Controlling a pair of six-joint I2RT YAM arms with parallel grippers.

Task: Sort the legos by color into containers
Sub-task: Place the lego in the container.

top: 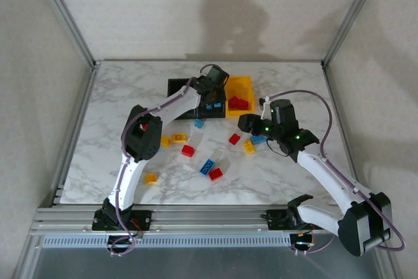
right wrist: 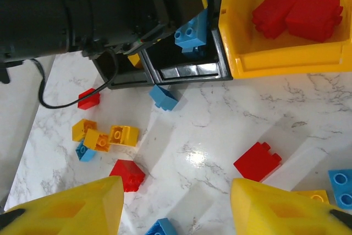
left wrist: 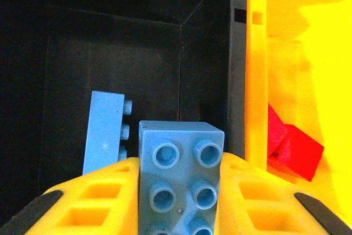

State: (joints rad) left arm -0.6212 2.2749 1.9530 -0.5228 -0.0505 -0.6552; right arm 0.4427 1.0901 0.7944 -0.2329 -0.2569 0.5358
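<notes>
Legos (top: 188,150) litter the table (top: 117,96); we count two red ones (right wrist: 297,12) in the yellow bin (right wrist: 286,61), one of three. Left gripper (left wrist: 180,191), stretched over the middle black bin (left wrist: 110,59), clamps a blue lego (left wrist: 181,147); right gripper (right wrist: 176,207) hovers open.

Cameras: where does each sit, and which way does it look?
Top external: above and behind the arms, looking down on the table; both arms show.
Left wrist: on the left arm, facing into a black bin; its fingers clamp a blue brick.
Right wrist: on the right arm, looking down at loose bricks; its open fingers show.
Shared: red bricks in the yellow bin.
</notes>
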